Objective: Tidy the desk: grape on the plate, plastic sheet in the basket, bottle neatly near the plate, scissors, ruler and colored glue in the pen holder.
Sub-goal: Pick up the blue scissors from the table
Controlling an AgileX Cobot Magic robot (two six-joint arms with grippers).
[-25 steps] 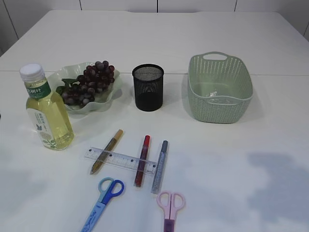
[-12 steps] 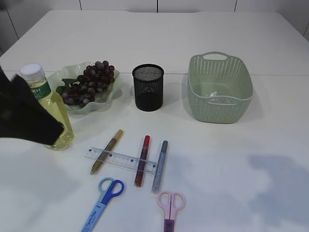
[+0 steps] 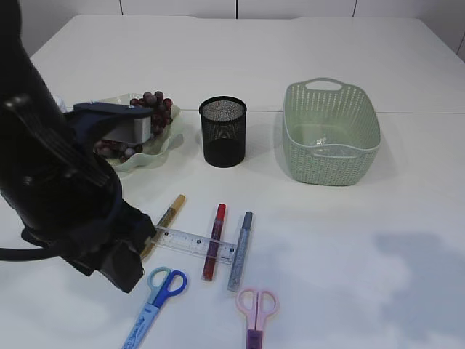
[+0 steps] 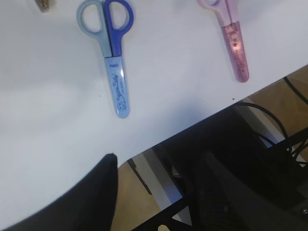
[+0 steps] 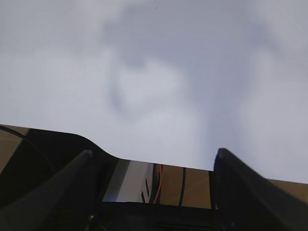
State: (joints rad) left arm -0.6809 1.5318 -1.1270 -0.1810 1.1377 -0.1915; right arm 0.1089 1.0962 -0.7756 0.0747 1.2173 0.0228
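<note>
Lying near the left gripper (image 4: 159,192), jaws partly open and gripping nothing: blue scissors (image 4: 111,57), blade lettering too blurred for reading.

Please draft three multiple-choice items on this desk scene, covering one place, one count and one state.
1. Where does the clear plastic ruler lie?
A. in the pale green woven basket
B. on the table, over the red glue pen
C. in the black mesh pen holder

2. How many pairs of scissors show?
A. one
B. two
C. three

3. What does the pen holder contain?
A. scissors
B. glue pens
C. nothing visible

Key:
1 B, it crosses over the pen.
2 B, blue scissors and pink scissors.
3 C, nothing rises above its rim.
</note>
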